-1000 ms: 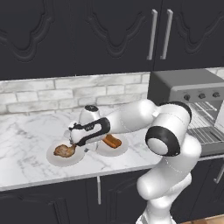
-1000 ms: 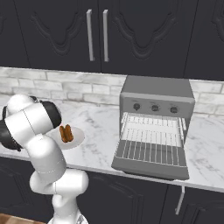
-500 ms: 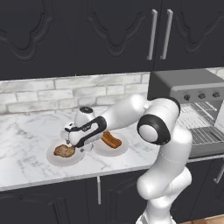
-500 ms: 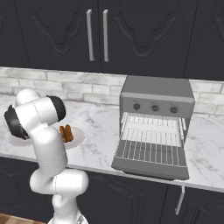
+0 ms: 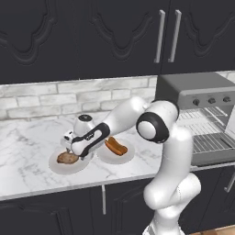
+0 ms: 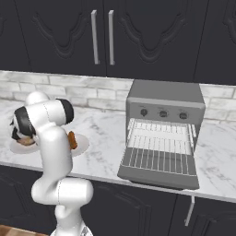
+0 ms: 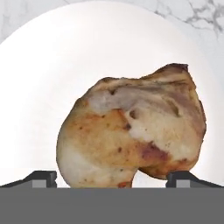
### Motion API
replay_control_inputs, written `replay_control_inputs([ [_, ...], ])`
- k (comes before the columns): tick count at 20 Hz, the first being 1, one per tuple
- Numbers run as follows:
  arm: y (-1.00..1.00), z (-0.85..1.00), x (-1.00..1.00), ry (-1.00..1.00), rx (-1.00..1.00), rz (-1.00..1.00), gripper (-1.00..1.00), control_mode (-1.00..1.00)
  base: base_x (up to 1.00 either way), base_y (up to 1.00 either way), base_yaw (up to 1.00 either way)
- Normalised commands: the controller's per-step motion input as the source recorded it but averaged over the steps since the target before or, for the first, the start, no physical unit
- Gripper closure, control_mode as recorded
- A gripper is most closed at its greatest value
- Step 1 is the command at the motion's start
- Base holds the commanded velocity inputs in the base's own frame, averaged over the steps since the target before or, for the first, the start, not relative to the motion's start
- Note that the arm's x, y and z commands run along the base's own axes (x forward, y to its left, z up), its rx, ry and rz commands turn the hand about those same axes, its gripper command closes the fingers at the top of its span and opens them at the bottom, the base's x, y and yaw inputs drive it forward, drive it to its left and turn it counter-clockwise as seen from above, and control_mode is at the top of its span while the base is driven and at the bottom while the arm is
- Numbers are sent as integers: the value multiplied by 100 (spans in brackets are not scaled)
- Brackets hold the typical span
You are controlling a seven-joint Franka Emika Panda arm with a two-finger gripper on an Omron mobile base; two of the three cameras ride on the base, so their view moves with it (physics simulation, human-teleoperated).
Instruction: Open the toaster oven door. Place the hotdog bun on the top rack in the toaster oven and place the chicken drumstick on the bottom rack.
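Note:
The chicken drumstick (image 5: 66, 158) lies on a white plate (image 5: 55, 166) at the left of the counter. My gripper (image 5: 74, 149) hangs just over it, open. In the hand view the drumstick (image 7: 135, 135) sits between my two fingertips (image 7: 41, 178), and I cannot tell whether they touch it. The hotdog bun (image 5: 116, 147) rests on a second plate (image 5: 127, 157) just to the right. The toaster oven (image 6: 166, 99) stands at the right with its door (image 6: 159, 169) folded down. Inside are the top rack (image 5: 202, 117) and the bottom rack (image 5: 211, 143).
Dark cabinets hang above the marble counter (image 6: 106, 133). The open door juts out past the counter's front edge.
The arm has swung left and lowered, keeping the open gripper at the drumstick. Food and oven have not moved.

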Motion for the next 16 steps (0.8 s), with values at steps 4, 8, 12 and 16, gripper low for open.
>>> replay_control_inputs([
  [4, 13, -28, 16, 0, -2, 0, -100, -100, 0, 0, 0],
  [8, 14, -27, 9, 0, -2, 0, 100, -100, 0, 0, 0],
  [12, 4, -27, 3, 0, 0, 0, 100, -100, 0, 0, 0],
  [16, 1, -26, 0, 0, 0, 0, 100, -100, 0, 0, 0],
])
